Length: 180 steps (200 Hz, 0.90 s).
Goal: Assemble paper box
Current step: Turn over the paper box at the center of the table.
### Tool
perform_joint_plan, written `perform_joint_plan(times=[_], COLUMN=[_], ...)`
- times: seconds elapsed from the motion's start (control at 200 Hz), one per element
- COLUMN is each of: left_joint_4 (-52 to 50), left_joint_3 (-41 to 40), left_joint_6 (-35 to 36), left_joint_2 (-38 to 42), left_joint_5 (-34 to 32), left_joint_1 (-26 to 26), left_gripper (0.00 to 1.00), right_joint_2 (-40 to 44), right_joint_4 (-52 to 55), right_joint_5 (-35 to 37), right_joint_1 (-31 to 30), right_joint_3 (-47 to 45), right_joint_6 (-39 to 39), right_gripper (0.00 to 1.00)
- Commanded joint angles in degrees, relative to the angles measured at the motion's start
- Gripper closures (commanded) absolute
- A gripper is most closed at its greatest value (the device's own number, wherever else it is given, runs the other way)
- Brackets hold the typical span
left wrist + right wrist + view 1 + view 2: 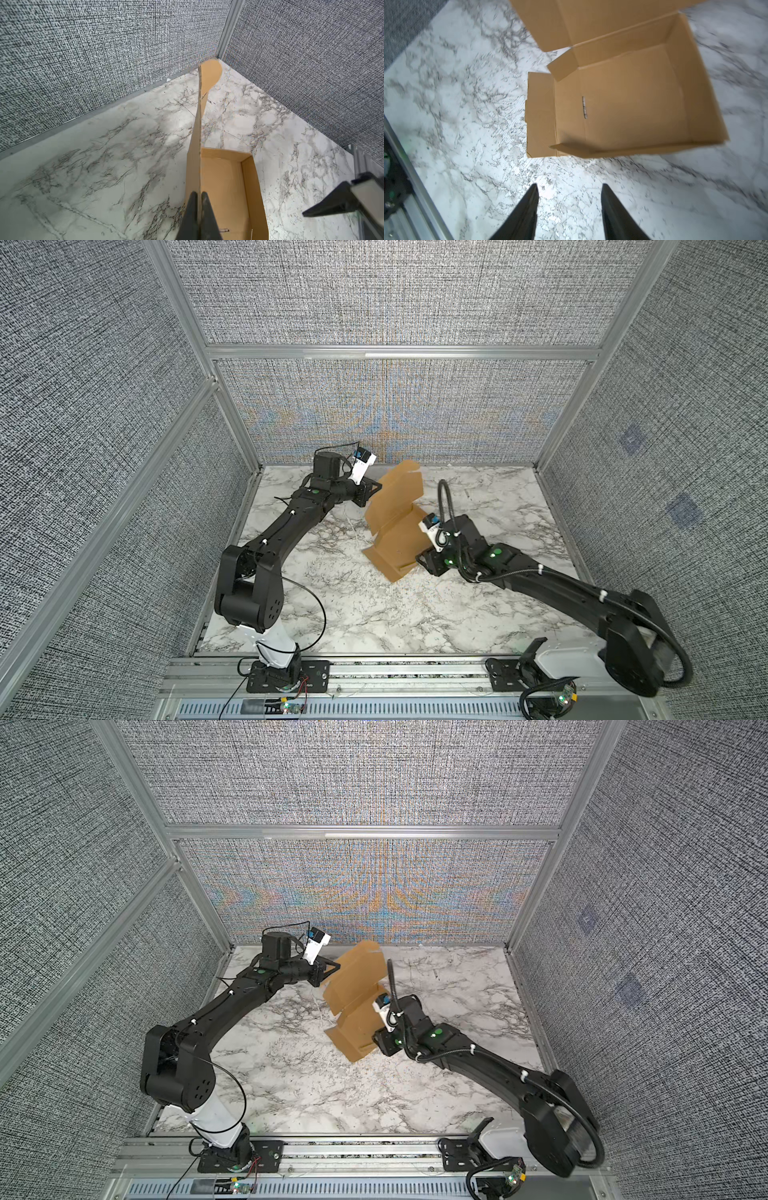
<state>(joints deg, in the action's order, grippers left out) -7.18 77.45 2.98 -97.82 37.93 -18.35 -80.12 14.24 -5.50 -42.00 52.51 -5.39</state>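
Note:
The paper box (395,531) (353,1023) is tan cardboard, half folded, standing on the marble top toward the back middle. Its lid panel (399,489) rises up and away from the tray part. My left gripper (199,194) (375,488) is shut on the lid's edge, which runs edge-on between the fingers up to a rounded tab (212,74). In the right wrist view the box (633,99) shows three raised walls, and one side flap (540,114) lies flat on the table. My right gripper (570,187) is open over bare marble just short of the box, holding nothing.
The marble tabletop (374,614) is fenced by grey fabric walls (395,414) on aluminium posts. A metal rail (374,672) with both arm bases runs along the front edge. A black cable (446,502) loops above the right wrist next to the box.

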Motion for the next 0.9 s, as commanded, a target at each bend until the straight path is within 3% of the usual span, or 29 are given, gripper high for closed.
perform_joint_plan(times=[0.0,0.155,0.34,0.895], left_joint_4=[0.18,1.68,1.46,-0.74], left_joint_3=[-0.52,-1.86,-1.27,0.80], left_joint_6=[-0.36,-0.85,-0.86,-0.65], left_joint_2=[-0.05,0.20,0.40,2.27], left_joint_5=[0.57,0.52,0.57,0.57], left_joint_1=[0.00,-0.08,-0.20,-0.28], left_gripper=[0.95,0.95,0.95,0.94], right_joint_2=[-5.72,-12.23,-18.06,-14.93], right_joint_4=[-1.59,2.04,9.84,8.10], right_joint_5=[1.42,-3.95,-2.45,0.70], right_joint_1=[-1.85,-4.48,-4.08,-3.00], right_joint_3=[4.57,9.69,14.56,11.61], right_joint_6=[13.64,30.19,37.40,35.34], right_gripper=[0.50,0.50,0.50,0.51])
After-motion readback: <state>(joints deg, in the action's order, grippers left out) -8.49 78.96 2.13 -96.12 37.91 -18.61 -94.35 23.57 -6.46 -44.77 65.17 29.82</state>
